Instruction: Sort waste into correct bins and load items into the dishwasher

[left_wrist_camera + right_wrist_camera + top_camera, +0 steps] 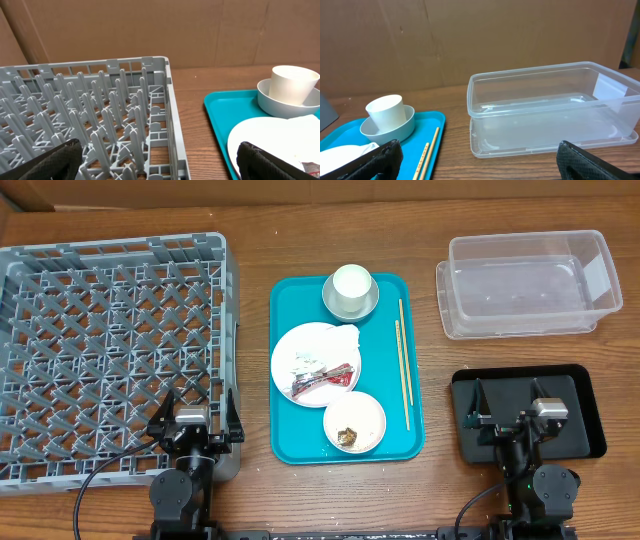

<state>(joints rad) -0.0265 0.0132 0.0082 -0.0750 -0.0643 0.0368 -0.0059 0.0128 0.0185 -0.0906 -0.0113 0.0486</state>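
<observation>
Plate lies between left tool and right tool, touching neither.

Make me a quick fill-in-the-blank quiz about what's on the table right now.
The white cup stands inside a small ____.
The red-and-brown wrapper lies on the round white ____.
Along the side of the teal tray nearest the clear tub lie the ____.
Missing words: bowl, plate, chopsticks.
</observation>
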